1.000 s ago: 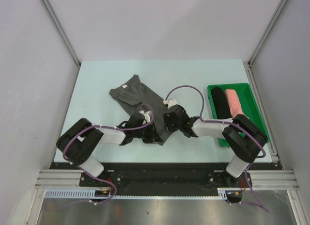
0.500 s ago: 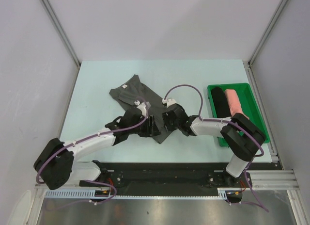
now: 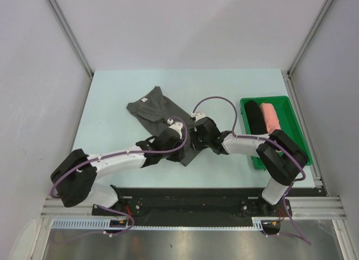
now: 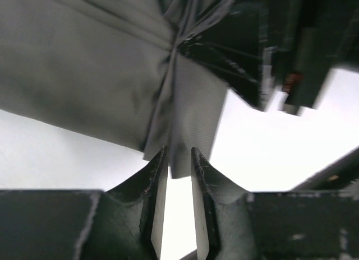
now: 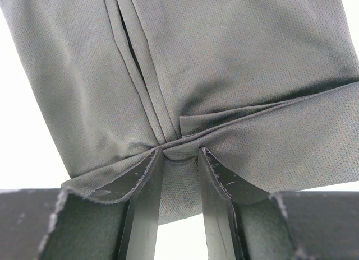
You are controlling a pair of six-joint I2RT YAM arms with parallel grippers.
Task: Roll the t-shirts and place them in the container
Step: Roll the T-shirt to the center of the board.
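Top external view is showing the dark grey t-shirt [image 3: 154, 107] lying spread well left of the green tray [image 3: 269, 98], its near hem bunching between both arms. The left gripper [image 4: 178, 158] is hovering just above a hem corner with empty, nearly closed jaws; nearer the tray, the right gripper [image 5: 179, 154] is clamping gathered folds. The black roll [image 3: 254, 117] and salmon roll [image 3: 271, 119] are lying inside the tray
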